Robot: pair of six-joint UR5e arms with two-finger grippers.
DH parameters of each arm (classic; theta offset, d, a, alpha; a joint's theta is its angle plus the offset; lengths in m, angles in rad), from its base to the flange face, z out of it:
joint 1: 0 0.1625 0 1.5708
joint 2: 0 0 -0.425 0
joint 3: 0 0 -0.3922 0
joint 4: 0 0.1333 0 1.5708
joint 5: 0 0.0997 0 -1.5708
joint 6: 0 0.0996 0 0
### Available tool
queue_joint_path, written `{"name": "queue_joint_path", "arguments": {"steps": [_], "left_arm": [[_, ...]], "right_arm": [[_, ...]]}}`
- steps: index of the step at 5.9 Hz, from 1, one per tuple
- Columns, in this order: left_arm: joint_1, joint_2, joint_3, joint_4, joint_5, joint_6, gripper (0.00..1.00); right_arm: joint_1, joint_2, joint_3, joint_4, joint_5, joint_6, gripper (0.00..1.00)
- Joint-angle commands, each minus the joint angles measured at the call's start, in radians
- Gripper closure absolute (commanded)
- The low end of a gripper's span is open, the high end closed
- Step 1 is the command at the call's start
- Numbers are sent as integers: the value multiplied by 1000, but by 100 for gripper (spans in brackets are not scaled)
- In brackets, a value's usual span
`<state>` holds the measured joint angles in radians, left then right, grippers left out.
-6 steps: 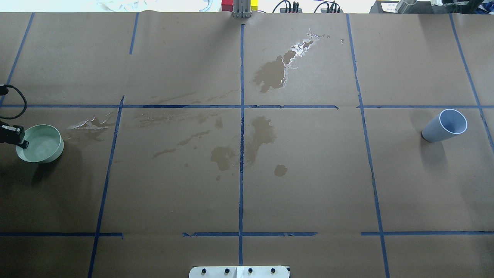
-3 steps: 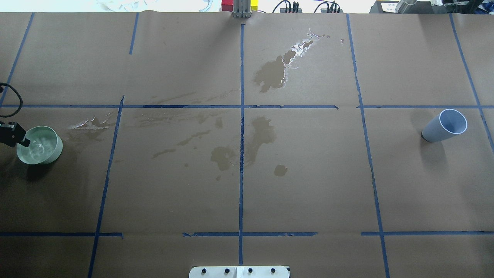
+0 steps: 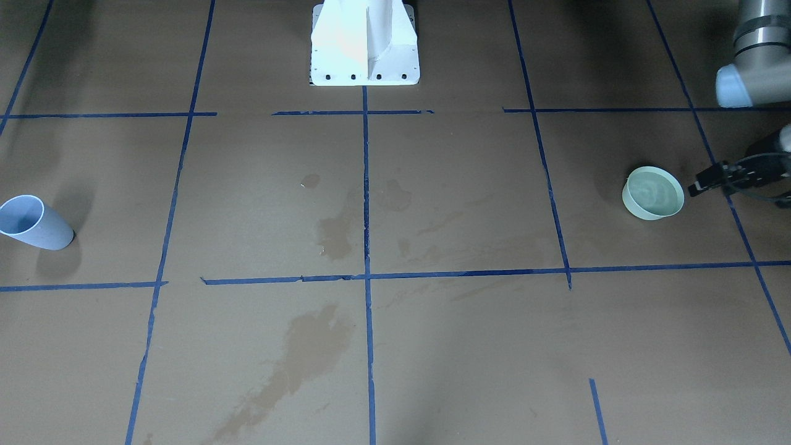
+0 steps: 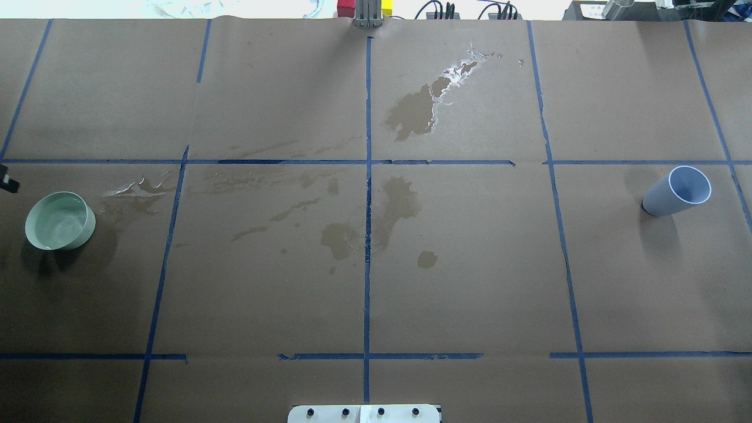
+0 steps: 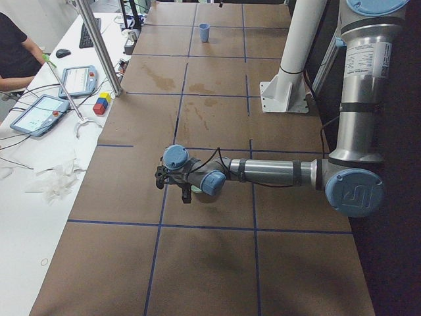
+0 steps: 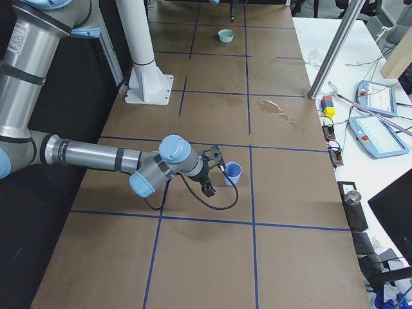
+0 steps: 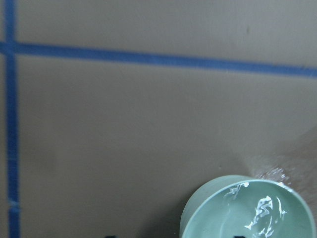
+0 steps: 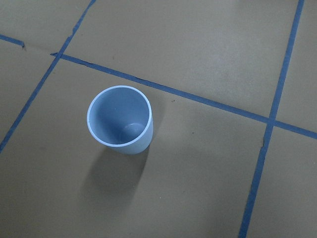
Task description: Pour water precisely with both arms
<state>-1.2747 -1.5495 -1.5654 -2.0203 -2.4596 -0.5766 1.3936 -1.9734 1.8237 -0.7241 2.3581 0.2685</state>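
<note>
You will find the water [image 7: 255,214] in the pale green bowl [image 4: 59,222], glossy and rippled. The bowl stands on the brown paper surface [image 4: 470,282] at the robot's left end. The left gripper [image 3: 698,184] sits just beside the bowl, apart from its rim, and holds nothing.

Its fingers are hard to read. The left wrist view cuts them down to two dark tips at the bottom edge, well apart, which suggests a wide gap. In the overhead view only a black sliver of that gripper shows at the frame's left edge. From the table's left end, the left arm [image 5: 270,172] lies across the bowl and hides nearly all of it.

The blue cup [image 8: 120,120] stands upright at the opposite end, well apart from the bowl. You cannot make out whether anything lies in its bottom; there is only a faint pale spot there. The right gripper [image 6: 214,171] hangs near the cup, on the robot's side of it. It shows only in the right end view, on the low-stretched right arm [image 6: 96,156], so you cannot tell how its fingers stand. The right wrist view shows no fingers at all.

Dark wet patches [image 4: 414,111] stain the paper around the middle blue tape lines [image 4: 368,294].
</note>
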Motion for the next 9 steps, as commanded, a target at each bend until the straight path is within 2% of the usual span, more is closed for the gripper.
{"name": "queue_joint_path", "arguments": {"steps": [1, 2, 3, 4, 5, 6, 7, 8, 9], "left_arm": [[-73, 38, -112, 5, -1, 3, 0], [-119, 72, -134, 6, -1, 93, 0], [-171, 84, -136, 38, 1, 198, 0], [-219, 85, -174, 137, 4, 307, 0], [-283, 83, -255, 320, 19, 469, 0], [-325, 83, -322, 454, 86, 574, 0], [-334, 88, -343, 569, 105, 584, 0], [-330, 97, -341, 628, 106, 583, 0], [-328, 123, -335, 632, 100, 578, 0]], "right_arm": [[-16, 2, -3, -78, 6, -2, 0], [-22, 2, -9, -130, 7, -44, 0], [-4, 34, -6, -284, 44, -145, 0], [46, 92, 3, -463, 73, -219, 0], [63, 114, 2, -550, 73, -306, 0], [68, 129, 2, -637, 70, -393, 0], [77, 184, 0, -799, 63, -491, 0], [137, 226, 3, -954, 56, -621, 0], [168, 232, 8, -986, 47, -658, 0]]}}
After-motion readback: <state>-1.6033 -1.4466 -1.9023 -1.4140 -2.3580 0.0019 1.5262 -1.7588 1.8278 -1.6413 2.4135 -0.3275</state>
